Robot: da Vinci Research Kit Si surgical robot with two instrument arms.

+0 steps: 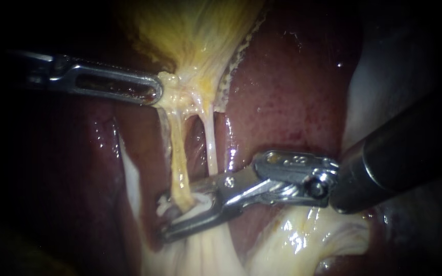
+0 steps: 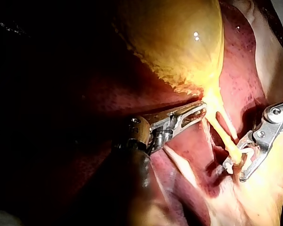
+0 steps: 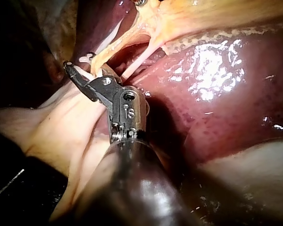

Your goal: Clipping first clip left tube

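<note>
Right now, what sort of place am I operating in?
Likely a surgical bench setup seen by endoscope, though no bench shows: dark red liver, yellow gallbladder gripped at its neck by the left instrument, and the right instrument with open jaws straddling the left tube.

The lower end of the left tube [image 1: 179, 158] is lost between the jaws of my right instrument [image 1: 180, 213], whose shaft runs off the endoscope view's right edge. The shaft of my left instrument [image 1: 156, 91] fades into darkness. The gallbladder [image 1: 195, 30] is cut by the top edge.
</note>
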